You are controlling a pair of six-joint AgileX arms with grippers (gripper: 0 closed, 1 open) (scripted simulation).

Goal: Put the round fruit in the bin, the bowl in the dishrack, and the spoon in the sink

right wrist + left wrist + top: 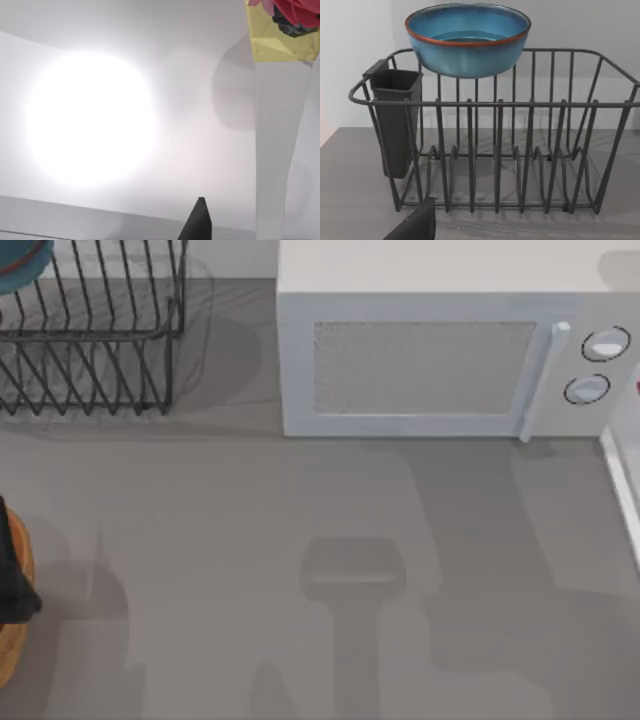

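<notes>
Left wrist view: bowl sits atop the dishrack; end effector opening cannot be told.

The grey counter is carrying a black wire dishrack at its far left corner and a white microwave just right of the rack, along the back edge. In the left wrist view the dishrack is standing upright on the counter, with a dark cutlery holder hanging on one end.
</notes>
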